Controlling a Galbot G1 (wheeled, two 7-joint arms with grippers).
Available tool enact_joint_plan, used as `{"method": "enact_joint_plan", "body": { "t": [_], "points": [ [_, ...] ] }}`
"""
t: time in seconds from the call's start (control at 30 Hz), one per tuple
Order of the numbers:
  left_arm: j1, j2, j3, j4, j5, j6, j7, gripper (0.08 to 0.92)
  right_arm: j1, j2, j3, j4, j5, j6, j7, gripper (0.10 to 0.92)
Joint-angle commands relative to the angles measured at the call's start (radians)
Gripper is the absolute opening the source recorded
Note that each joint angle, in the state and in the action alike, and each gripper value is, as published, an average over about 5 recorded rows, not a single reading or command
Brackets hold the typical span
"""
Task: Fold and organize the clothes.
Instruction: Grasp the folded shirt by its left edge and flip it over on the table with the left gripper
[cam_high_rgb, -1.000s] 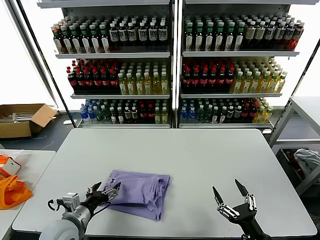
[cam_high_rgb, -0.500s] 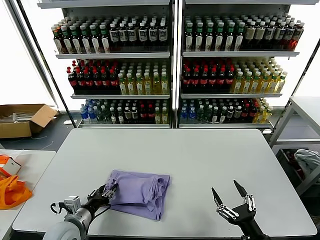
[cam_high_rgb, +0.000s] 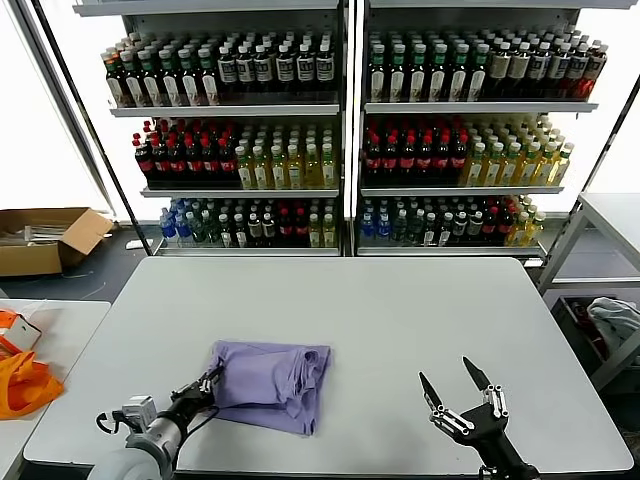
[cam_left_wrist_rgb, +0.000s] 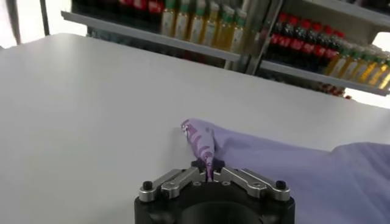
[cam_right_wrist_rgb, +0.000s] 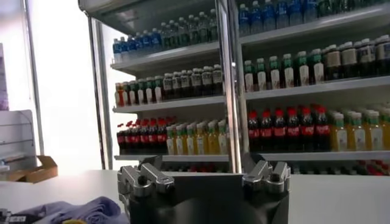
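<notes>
A folded lavender T-shirt (cam_high_rgb: 268, 383) lies on the grey table (cam_high_rgb: 400, 320) at its front left. My left gripper (cam_high_rgb: 207, 385) is shut on the shirt's left edge; in the left wrist view a pinched fold of shirt (cam_left_wrist_rgb: 204, 143) with small dark purple print runs into the closed gripper (cam_left_wrist_rgb: 208, 172). My right gripper (cam_high_rgb: 455, 388) is open and empty, held above the table's front right. In the right wrist view its fingers (cam_right_wrist_rgb: 141, 177) are spread wide apart and the shirt (cam_right_wrist_rgb: 85, 210) shows low down, farther off.
Shelves of bottles (cam_high_rgb: 340, 140) stand behind the table. An orange bag (cam_high_rgb: 25, 383) lies on a side table at the left. A cardboard box (cam_high_rgb: 45, 238) sits on the floor at the back left. A metal rack (cam_high_rgb: 600, 260) stands at the right.
My left gripper has closed on the shirt's left edge and moved slightly left, dragging the shirt a little leftward. The right gripper has barely moved, still open.
</notes>
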Motion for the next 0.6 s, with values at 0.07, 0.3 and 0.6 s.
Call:
{"method": "enact_joint_plan", "body": {
  "t": [0.07,0.3,0.6],
  "points": [
    [0.120,0.146,-0.516,-0.006,-0.113,-0.037,0.031,0.118,0.013,-0.008,-0.014,-0.002,0.001,-0.004,-0.001,0.823],
    [0.185,0.275,-0.690,0.037,-0.163,-0.012,0.060,0.118,0.028,-0.003,-0.038,-0.005,-0.001,-0.006,0.000,0.823],
    [0.135,0.266,-0.573,-0.068,-0.116,0.028,0.042,0.118,-0.001,-0.015,-0.024,-0.010,0.014,0.015,-0.003,0.823]
  ]
}}
